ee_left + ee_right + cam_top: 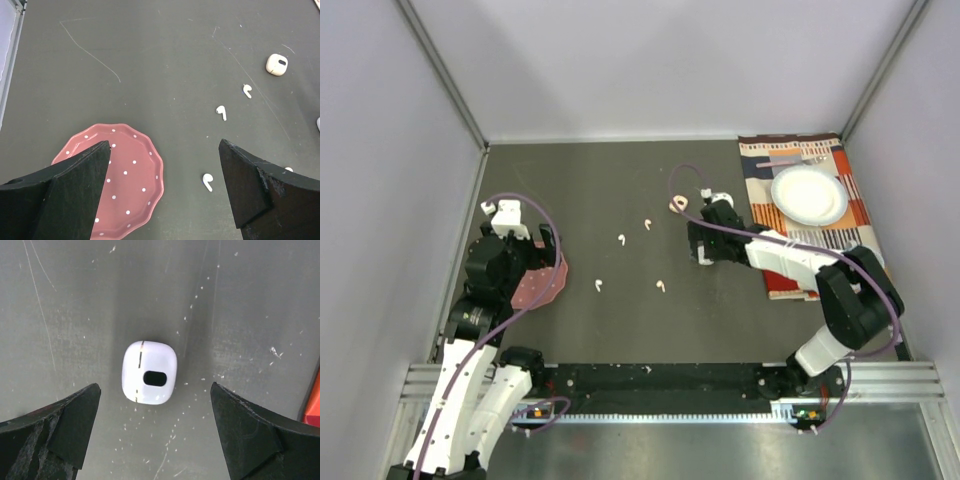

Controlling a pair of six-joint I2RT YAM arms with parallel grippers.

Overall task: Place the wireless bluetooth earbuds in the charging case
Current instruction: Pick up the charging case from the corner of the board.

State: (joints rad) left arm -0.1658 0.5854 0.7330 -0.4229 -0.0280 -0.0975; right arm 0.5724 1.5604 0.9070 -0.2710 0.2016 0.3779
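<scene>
"Judging from the overhead view, how much of the job is done?"

"None of it, by the look of things. All four earbuds (pixel 621 239) lie loose on the table (pixel 580 190), scattered across the middle of the frame, apart from one another and from either case."

"And the cases?"

"The peach case (pixel 679 204) sits just above the right hand (pixel 702 250). The white case (pixel 149 372) lies flat in the middle of the right wrist view. Both seem to have their lids down."

"Is the right hand gripping it?"

"No. Its fingers stand wide apart on either side, with bare table showing between each finger and the case. It hangs over the case and holds nothing."

"The left hand (pixel 164 145)?"

"Also spread wide and empty, hovering at the left of the overhead frame above the rim of a pink dotted plate (pixel 125 175)."

"So what remains?"

"Everything, probably: a case has to be opened, then each earbud picked up and seated. The white plate (pixel 808 195) on the striped mat (pixel 760 175) at upper right likely plays no part."
</scene>
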